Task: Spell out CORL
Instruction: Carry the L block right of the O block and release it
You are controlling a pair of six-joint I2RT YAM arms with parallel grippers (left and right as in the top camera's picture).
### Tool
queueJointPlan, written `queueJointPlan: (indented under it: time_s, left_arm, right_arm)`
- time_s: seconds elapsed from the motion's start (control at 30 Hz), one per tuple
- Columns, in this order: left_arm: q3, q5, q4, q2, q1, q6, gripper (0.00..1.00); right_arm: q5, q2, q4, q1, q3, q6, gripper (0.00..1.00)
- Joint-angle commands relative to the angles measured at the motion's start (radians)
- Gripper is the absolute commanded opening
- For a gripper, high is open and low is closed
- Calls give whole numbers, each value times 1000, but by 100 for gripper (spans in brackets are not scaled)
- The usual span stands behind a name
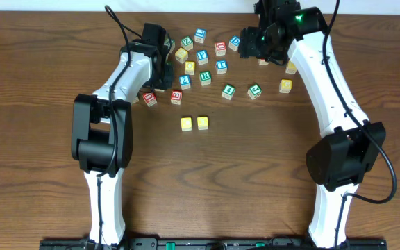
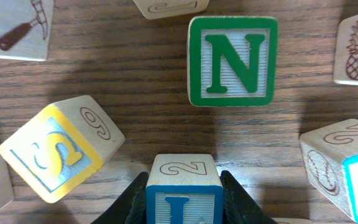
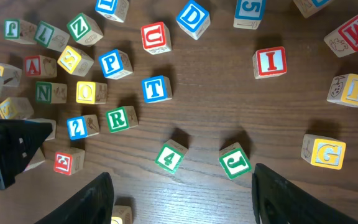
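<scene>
left arm: reaches into the left part of the block cluster, upper overhead frame.
left gripper [image 2: 184, 185]: jaws clamped on the sides of the L cube [image 2: 184, 202].
L cube: bottom centre of left wrist view; blue L upright, "2" face toward frame top.
right gripper [image 3: 180, 177]: fingers spread wide, holding nothing, above loose blocks.
R cube [image 1: 205, 76]: mid-cluster, green R upright.
yellow-topped cubes [image 1: 194, 123]: frame centre, side by side, row running left-right.

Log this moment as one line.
left jaws: shut on L cube; right jaws: open, empty; R cube: untouched; two yellow-topped cubes: side by side
</scene>
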Motion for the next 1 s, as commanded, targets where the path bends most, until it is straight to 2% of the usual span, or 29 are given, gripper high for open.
queueJointPlan:
  time_s: [0.0, 0.27, 0.37, 0.6, 0.87, 0.97]
  left_arm:
    - [0, -13, -5, -82, 0, -5, 25]
    - [0, -12, -74, -241, -13, -68, 25]
    - [0, -12, -129, -288, -44, -128, 25]
    - [-2, -12, -277, -304, -224, -330, 25]
    - [-37, -14, -275, -301, -398, -443, 25]
    - [-91, -65, -237, -291, -455, -529, 25]
  right_arm:
    - [5, 8, -2, 0, -3, -21, 67]
    - [50, 8, 14, -8, -3, -27, 67]
    - [50, 8, 28, -32, -3, -26, 67]
    - [49, 8, 21, -168, -3, -23, 67]
    - [49, 8, -5, -237, -3, -23, 68]
    - [49, 8, -14, -242, -3, -24, 68]
